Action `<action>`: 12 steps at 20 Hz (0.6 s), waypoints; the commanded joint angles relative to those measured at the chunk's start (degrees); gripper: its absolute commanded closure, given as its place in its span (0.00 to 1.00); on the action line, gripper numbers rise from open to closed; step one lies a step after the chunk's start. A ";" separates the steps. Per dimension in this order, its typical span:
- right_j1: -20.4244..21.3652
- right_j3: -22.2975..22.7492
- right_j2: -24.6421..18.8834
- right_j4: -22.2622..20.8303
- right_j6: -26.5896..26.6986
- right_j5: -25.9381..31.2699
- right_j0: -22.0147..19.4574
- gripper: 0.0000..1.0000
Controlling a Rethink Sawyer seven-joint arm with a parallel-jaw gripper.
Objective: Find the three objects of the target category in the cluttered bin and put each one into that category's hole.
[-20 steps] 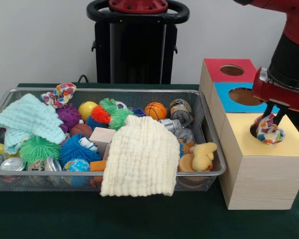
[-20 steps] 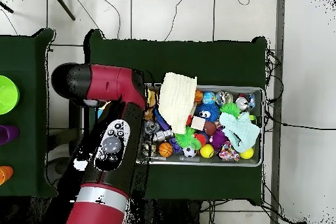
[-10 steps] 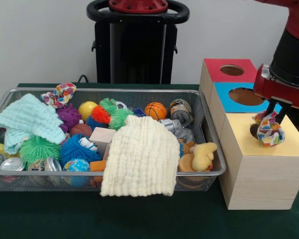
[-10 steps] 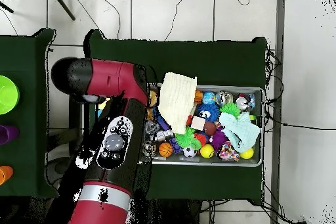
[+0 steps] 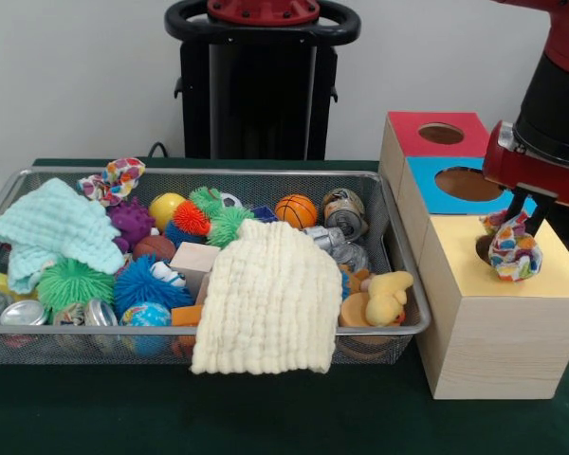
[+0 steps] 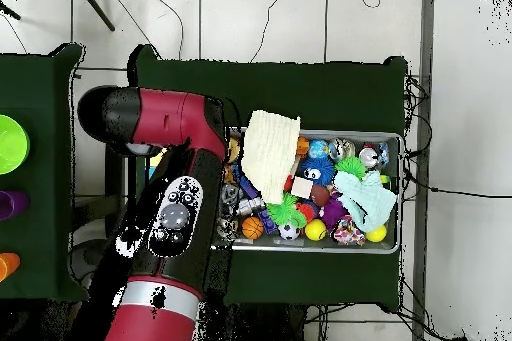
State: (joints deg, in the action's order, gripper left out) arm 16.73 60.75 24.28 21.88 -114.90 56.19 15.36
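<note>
Scrunchie (image 5: 512, 252) hangs clamped in hand (image 5: 518, 226); just above yellow box's hole (image 5: 484, 248).

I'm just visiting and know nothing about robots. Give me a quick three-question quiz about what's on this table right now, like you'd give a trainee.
1. True or false: the gripper holds a multicoloured fabric scrunchie above the yellow-topped box.
2. Multiple choice: what hangs over the near rim of the wire bin? A) mint cloth B) cream cloth C) rubber duck
3. Fill in: the box farthest back has a ___ top with a round hole.

Key:
1. True.
2. B, the cream cloth. The mint cloth lies at the bin's left end, and the rubber duck sits inside.
3. Red, the red-topped box behind the blue-topped box.
</note>
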 commanded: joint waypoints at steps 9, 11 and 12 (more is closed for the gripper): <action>0.73 1.97 -1.84 0.88 -15.35 2.08 -1.60 0.00; 0.80 2.16 -1.88 0.88 -15.32 1.90 -1.56 0.00; 0.87 2.35 -1.93 0.93 -15.32 1.79 -1.54 0.00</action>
State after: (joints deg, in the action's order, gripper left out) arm 16.84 60.74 24.29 21.88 -114.90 56.18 15.36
